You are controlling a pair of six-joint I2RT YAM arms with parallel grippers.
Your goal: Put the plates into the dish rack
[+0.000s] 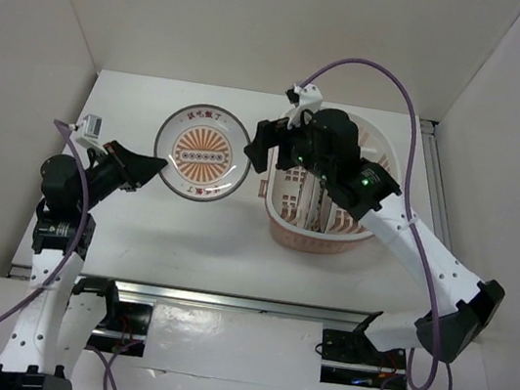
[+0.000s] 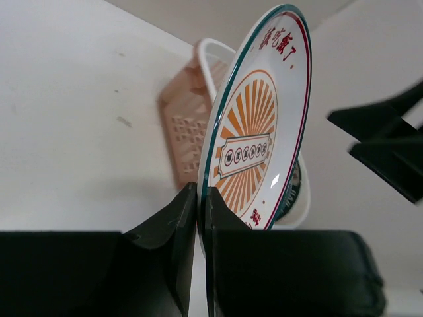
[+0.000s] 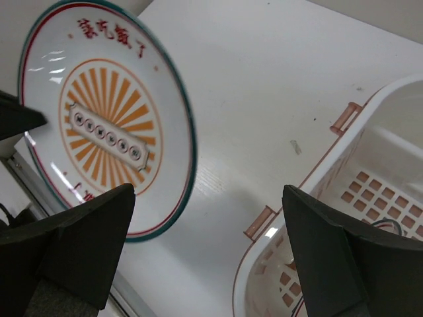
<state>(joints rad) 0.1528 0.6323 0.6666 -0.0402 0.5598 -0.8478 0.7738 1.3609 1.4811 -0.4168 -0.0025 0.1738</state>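
White table (image 1: 193, 244); left gripper (image 2: 200, 198) tight on orange sunburst plate (image 2: 258, 125); right gripper (image 3: 208, 198) wide open, empty.

- The left arm (image 1: 35, 318) is white low down and black higher up.
- The right arm (image 1: 413, 243) is white and black too, with a tiny green light (image 1: 365, 181).
- A purple cable (image 1: 408, 105) runs along each arm.
- The right gripper (image 3: 208, 195) has thick black fingers.
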